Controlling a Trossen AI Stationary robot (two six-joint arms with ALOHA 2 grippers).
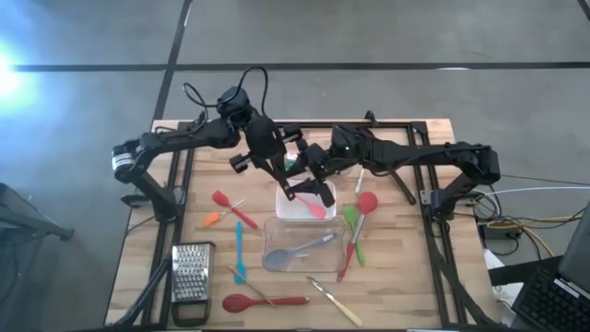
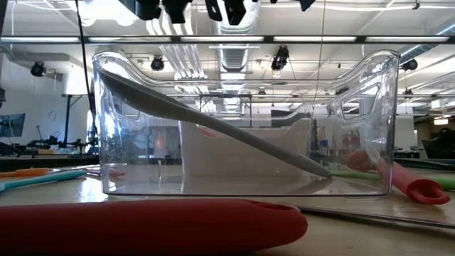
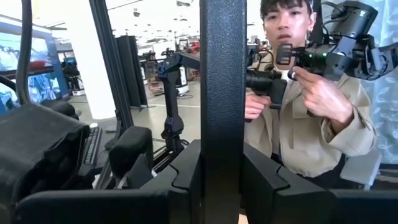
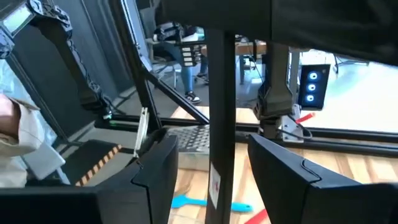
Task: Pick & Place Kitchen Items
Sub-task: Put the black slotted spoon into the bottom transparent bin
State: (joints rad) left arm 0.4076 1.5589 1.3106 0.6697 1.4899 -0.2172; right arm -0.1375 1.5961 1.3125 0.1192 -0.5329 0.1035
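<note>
Red spoon [image 2: 142,226] lies nearest on worktop [image 1: 406,277] by clear tub [image 2: 245,128] w/ grey ladle [image 2: 213,121] inside; right gripper [image 1: 318,175] fingers spread, left gripper [image 1: 277,164] fingers pinching black bar [image 3: 222,93].

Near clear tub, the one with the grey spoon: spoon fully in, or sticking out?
In, but leaning: the grey spoon slants across the clear tub, one end on the floor, the other resting up on the rim.

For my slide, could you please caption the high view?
Both arms meet above a white tub holding a pink spatula; a second tub holds a grey spoon, utensils scattered around.
</note>
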